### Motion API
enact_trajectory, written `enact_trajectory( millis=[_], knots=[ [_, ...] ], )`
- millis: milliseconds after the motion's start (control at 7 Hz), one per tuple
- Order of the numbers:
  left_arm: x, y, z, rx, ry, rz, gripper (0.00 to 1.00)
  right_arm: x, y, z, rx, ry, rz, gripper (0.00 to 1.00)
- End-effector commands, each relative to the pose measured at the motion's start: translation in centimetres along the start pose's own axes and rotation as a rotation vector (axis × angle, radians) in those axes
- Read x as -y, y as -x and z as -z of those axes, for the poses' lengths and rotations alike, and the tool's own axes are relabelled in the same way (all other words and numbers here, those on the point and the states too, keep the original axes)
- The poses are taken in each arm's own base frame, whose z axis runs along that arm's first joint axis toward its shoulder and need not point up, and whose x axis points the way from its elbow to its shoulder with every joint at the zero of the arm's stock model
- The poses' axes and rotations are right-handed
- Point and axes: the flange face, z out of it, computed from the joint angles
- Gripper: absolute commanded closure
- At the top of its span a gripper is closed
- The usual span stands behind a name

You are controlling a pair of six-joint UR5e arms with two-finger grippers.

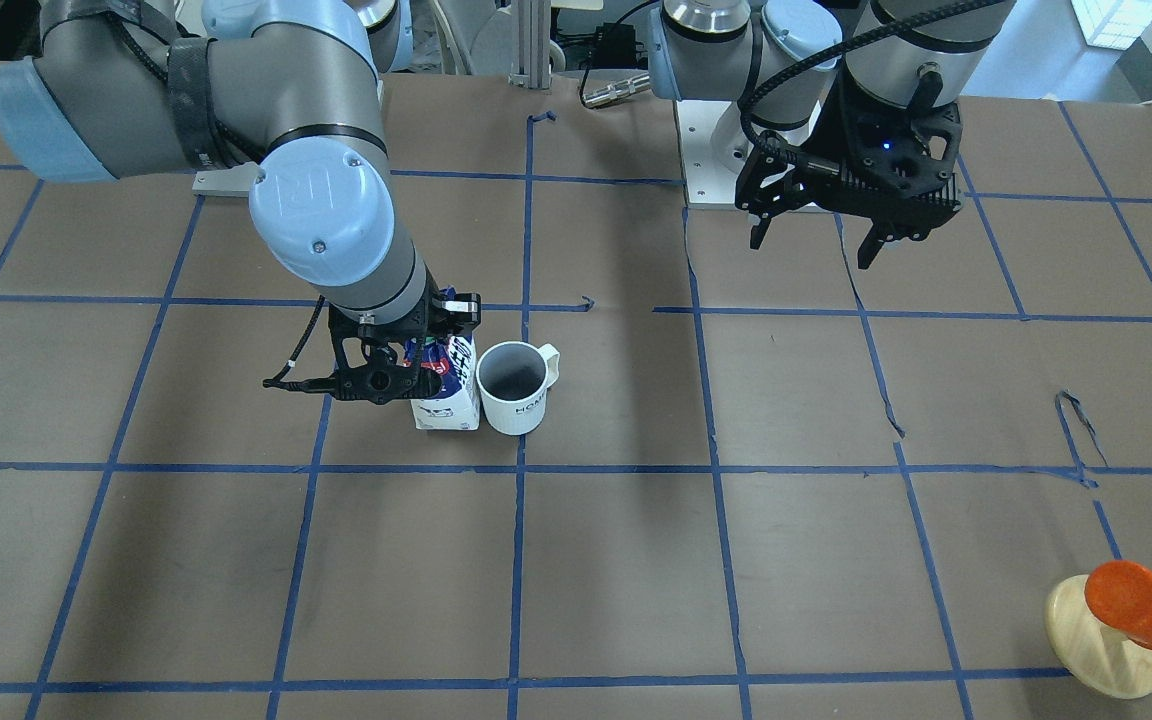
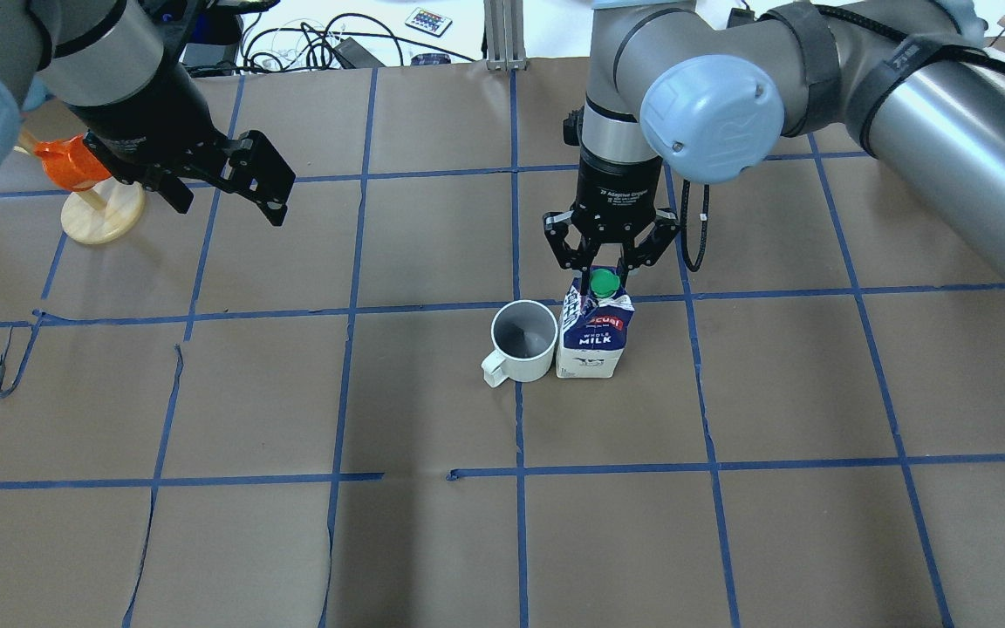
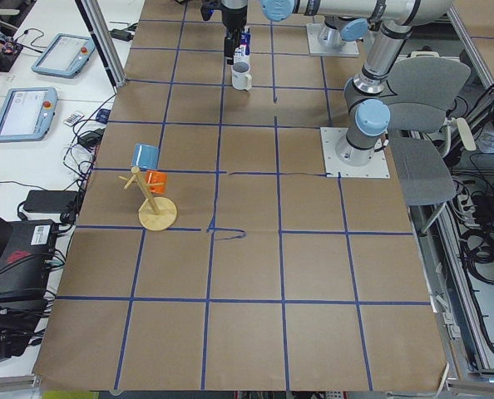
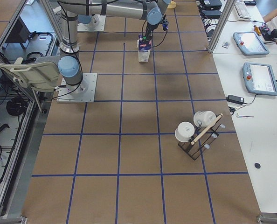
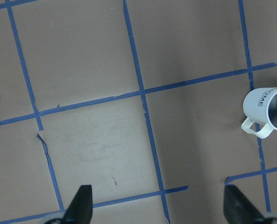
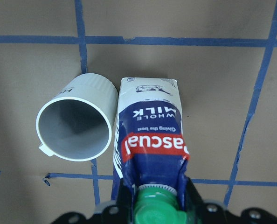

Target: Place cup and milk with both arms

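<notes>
The milk point(image 2: 594, 336) carton stands upright mid-table, green cap up, and also shows in the front view point(image 1: 448, 395) and the right wrist view point(image 6: 150, 135). The cup point(image 2: 522, 342) stands upright right beside it, touching or nearly so, and empty; it also shows in the front view point(image 1: 514, 390) and the right wrist view point(image 6: 75, 123). My right gripper point(image 2: 605, 272) comes straight down onto the carton's top, its fingers pressed on either side of the gable by the cap. My left gripper point(image 2: 228, 205) hangs open and empty above the table, far from both; its wrist view shows the cup point(image 5: 268, 109) at the right edge.
An orange mug point(image 2: 75, 166) hangs on a wooden stand point(image 2: 103, 218) at the table's far left edge. A dark rack with white cups point(image 4: 197, 128) stands near the opposite end. Blue tape lines grid the brown table cover.
</notes>
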Motion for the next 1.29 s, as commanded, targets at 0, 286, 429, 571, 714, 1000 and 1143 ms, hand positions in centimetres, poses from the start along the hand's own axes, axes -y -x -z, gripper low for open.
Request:
enact_trajectory(
  millis=[0, 286, 429, 571, 714, 1000, 1143],
  knots=[
    [0.2, 0.1, 0.2, -0.001, -0.011, 0.016, 0.0, 0.1, -0.1, -0.4, -0.003, 0.003, -0.003, 0.39],
    [0.4, 0.1, 0.1, -0.001, -0.03, 0.147, 0.0, 0.4, -0.1, 0.2, -0.001, -0.032, 0.004, 0.11],
    [0.4, 0.1, 0.1, -0.001, -0.03, 0.149, 0.0, 0.3, -0.2, 0.8, -0.003, -0.044, 0.004, 0.06],
    [0.4, 0.1, 0.1, -0.001, -0.03, 0.149, 0.0, 0.4, -1.6, 2.5, 0.007, -0.072, -0.009, 0.0],
    [0.4, 0.1, 0.1, -0.001, -0.03, 0.148, 0.0, -0.1, -3.2, 6.3, 0.023, -0.139, -0.034, 0.0],
    [0.4, 0.2, 0.1, 0.001, -0.03, 0.148, 0.0, -2.6, -7.1, 12.3, 0.045, -0.252, -0.086, 0.0],
    [0.4, 0.1, 0.2, -0.001, -0.031, 0.149, 0.0, -4.1, -7.5, 13.6, 0.039, -0.28, -0.067, 0.0]
  ],
)
